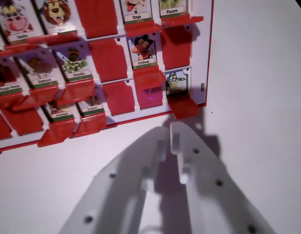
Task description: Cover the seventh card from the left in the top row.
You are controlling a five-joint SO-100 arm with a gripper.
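Note:
A red-and-white flip-card game board fills the upper left of the wrist view, lying on a white table. Some animal cards show, such as the Corbeau card and a green-figure card at the board's near right corner. That card's red flap lies flat and open. Beside it, on the wrist view's left, a raised red flap hides its card and carries a small pink light spot. My white gripper is shut on nothing, its tips just short of the board's near edge, below the open flap.
Bare white tabletop stretches to the wrist view's right of the board and under my gripper. Several other red flaps stand raised across the rows; others lie flat in front of visible cards. The gripper's shadow falls on the table beside the board's corner.

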